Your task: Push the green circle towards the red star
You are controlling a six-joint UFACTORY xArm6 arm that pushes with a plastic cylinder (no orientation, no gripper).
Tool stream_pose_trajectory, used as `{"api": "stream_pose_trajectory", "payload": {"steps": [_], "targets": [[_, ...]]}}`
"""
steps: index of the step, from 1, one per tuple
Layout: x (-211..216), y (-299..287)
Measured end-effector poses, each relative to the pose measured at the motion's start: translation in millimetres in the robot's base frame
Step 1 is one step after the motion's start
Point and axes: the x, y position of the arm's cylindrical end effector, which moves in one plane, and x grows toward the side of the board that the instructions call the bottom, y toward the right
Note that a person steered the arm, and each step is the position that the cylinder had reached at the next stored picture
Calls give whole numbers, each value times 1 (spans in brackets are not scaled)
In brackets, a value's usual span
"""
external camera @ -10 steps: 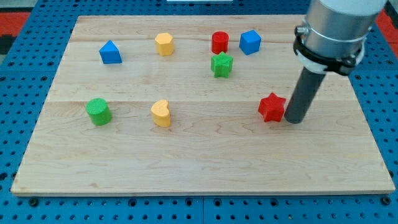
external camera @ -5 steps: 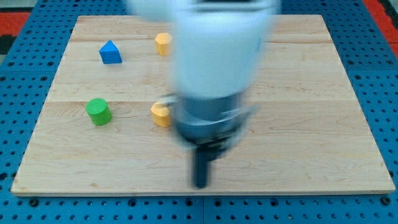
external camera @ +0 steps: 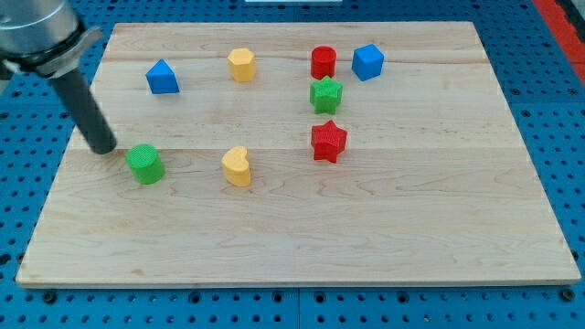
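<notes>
The green circle (external camera: 145, 164) is a short green cylinder at the board's left, near mid height. The red star (external camera: 328, 141) lies right of centre, just below the green star (external camera: 325, 94). My tip (external camera: 102, 147) rests on the board just left of and slightly above the green circle, with a small gap between them. The dark rod slants up to the arm at the view's top left corner.
A yellow heart (external camera: 237, 166) lies between the green circle and the red star. A blue triangle (external camera: 162, 77), a yellow hexagon (external camera: 241, 65), a red cylinder (external camera: 323, 62) and a blue cube (external camera: 367, 61) sit along the top of the wooden board (external camera: 439, 228).
My tip swept from beside the red star at the right, across the bottom middle, to the left of the green circle. The red star now lies further left and a bit higher.
</notes>
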Motion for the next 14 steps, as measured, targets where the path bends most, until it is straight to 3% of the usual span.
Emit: {"api": "stream_pose_trajectory", "payload": {"steps": [2,3,7,9,12,14], "targets": [[69,80],[75,41],[112,191],[149,191],[120,257],[92,233]]}}
